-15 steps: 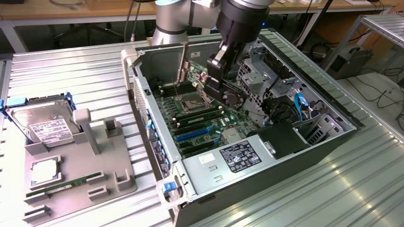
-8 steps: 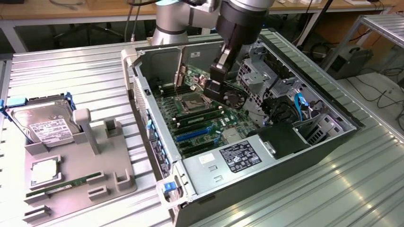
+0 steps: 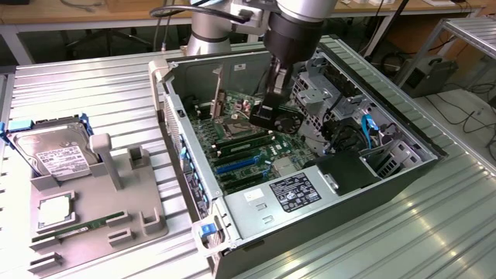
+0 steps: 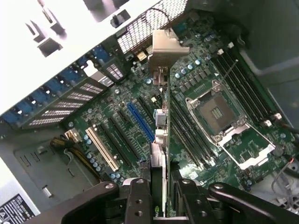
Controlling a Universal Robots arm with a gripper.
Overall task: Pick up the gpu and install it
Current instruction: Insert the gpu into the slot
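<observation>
Fingers (image 4: 140,201) of the gripper (image 4: 161,191) were clamped on the gpu (image 4: 159,158), held on edge above the motherboard (image 4: 117,112) inside the case (image 3: 387,104), its bracket (image 4: 164,46) toward the case's rear wall. Installing was in hand, I judged; seating would need the card's lower edge square over a socket. It did not stand over the blue slot (image 4: 140,122), which was in plain view beside the card.

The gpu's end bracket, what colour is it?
The bracket on the gpu is silver, best seen in the wrist view.
</observation>
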